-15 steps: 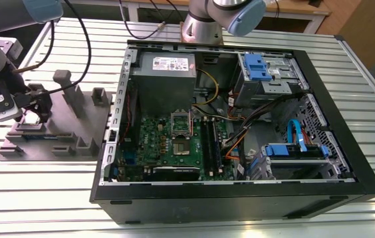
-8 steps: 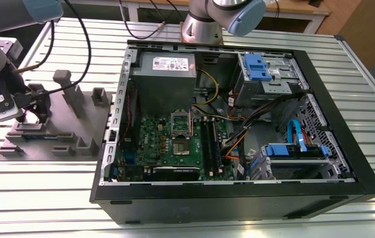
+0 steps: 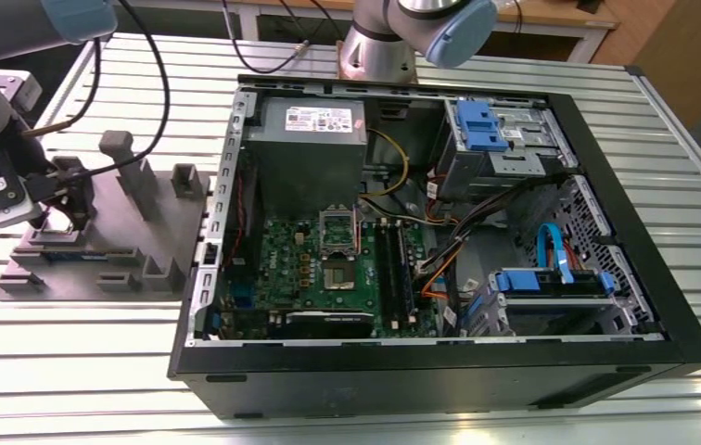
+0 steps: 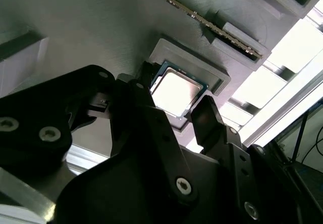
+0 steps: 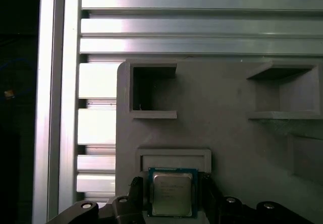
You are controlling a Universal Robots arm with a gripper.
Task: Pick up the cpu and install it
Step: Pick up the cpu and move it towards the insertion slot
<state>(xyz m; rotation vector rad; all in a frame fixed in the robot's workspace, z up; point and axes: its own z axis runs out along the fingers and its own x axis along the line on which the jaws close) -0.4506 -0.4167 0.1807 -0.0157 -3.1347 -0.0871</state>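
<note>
At the exterior view's left, the gripper [image 3: 60, 221] hangs low over the grey fixture block [image 3: 109, 227]. The block sits on the slatted table [image 3: 79, 371], close beside the open computer case [image 3: 450, 362] and its green motherboard [image 3: 288, 269] toward the exterior view's right. In both wrist views the cpu [image 5: 172, 194] lies flat, metal lid up, in a shallow raised nest of that block, near a memory stick [image 4: 202, 17] standing on edge in a slot. The cpu looks light, thin and rigid. Its smooth lid would give little friction and its underside is likely delicate, so the sensible hold is squarely and gently across two opposite edges, not on the faces. The jaws are spread slightly wider than the cpu, with one finger [image 5: 139, 201] just beside each of two opposite edges. A narrow gap shows on at least one side, so the cpu appears flanked rather than pinched, resting in its nest.
</note>
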